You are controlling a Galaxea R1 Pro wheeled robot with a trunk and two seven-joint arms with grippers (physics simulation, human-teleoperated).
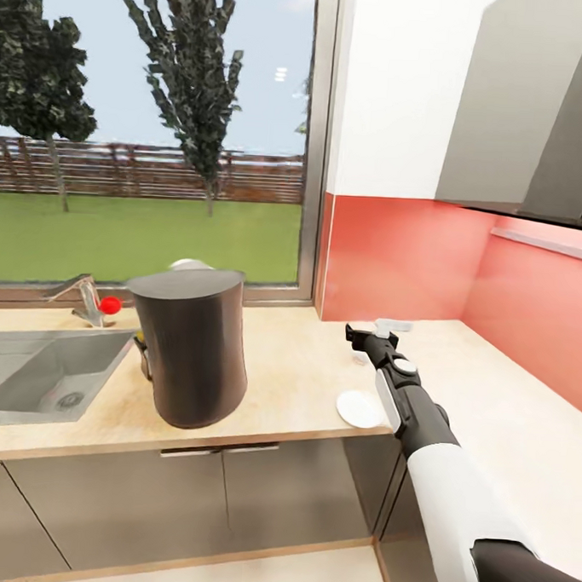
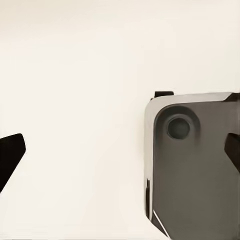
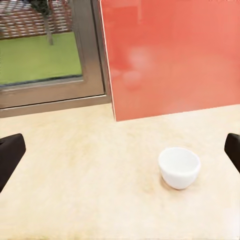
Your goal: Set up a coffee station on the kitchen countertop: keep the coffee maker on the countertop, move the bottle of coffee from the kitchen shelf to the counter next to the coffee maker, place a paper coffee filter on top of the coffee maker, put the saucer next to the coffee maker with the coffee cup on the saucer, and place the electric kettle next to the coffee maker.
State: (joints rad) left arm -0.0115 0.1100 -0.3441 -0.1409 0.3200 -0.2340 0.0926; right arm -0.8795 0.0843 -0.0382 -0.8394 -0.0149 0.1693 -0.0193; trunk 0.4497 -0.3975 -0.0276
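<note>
Pale wood worktop [image 1: 295, 385] carries the dark coffee maker [image 1: 189, 354], which stands upright between the sink [image 1: 39, 372] and a white saucer [image 1: 359, 408] lying near the front edge. The right claw [image 1: 367, 336] reaches out above the worktop past the saucer, its fingers [image 3: 10, 155] spread wide with nothing between them. Ahead of it a white cup [image 3: 179, 167] sits upright on the worktop, near the red wall [image 3: 170, 55]. The left claw's dark fingertips [image 2: 10, 152] stand far apart over a pale surface beside the robot's own grey base [image 2: 197, 165].
</note>
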